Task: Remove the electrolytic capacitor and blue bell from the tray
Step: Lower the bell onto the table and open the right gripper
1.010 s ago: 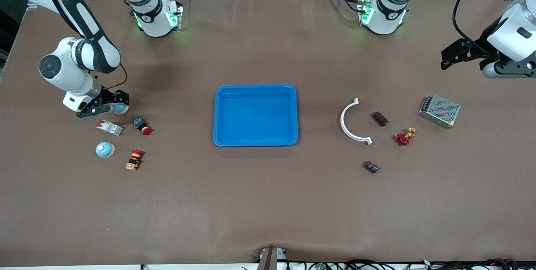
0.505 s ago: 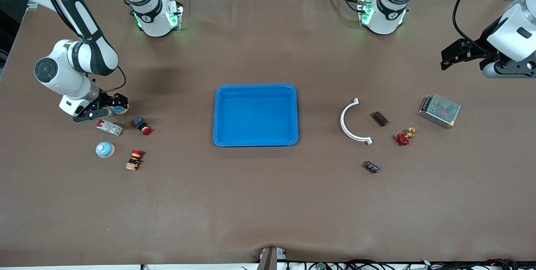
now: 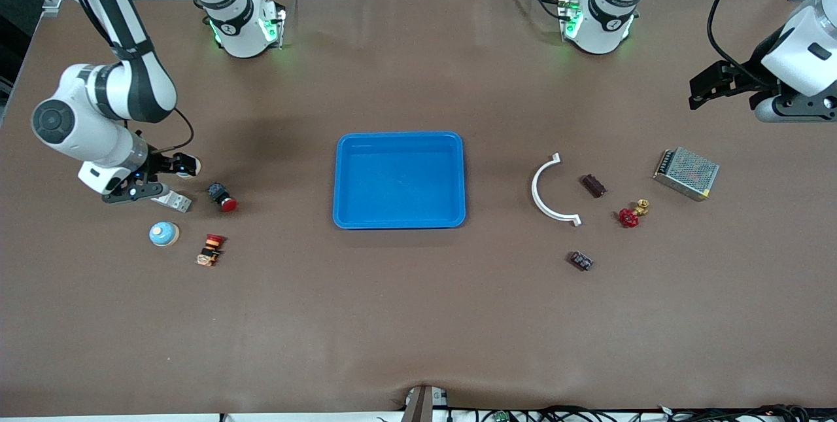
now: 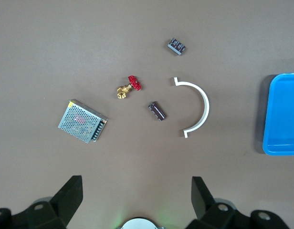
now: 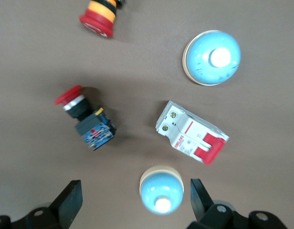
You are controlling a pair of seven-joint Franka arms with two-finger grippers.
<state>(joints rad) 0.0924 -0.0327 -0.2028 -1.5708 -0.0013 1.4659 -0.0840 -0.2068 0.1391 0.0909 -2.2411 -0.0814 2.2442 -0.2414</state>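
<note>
1. Toward the right arm's end from the tray [image 3: 399, 222]: right gripper [image 5: 134, 202] spread wide, empty, over a blue bell [image 5: 161, 189] beside a circuit breaker [image 5: 192, 138].
2. Toward the left arm's end from the tray: electrolytic capacitor [image 3: 593, 185] on the table; left gripper [image 4: 135, 200] spread, waiting.
3. Tray bare inside.
4. Risk: spread finger clipping dome or breaker, skidding either.
5. Tray: glossy moulded plastic, rounded corners. Bell: smooth dome, pale button. Capacitor: dark sleeved cylinder, likely to roll.

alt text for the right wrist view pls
The right tool, fingers open, hangs just above a blue bell on the brown table. Around it lie a white circuit breaker, a second blue bell and two red push-button switches.
</note>
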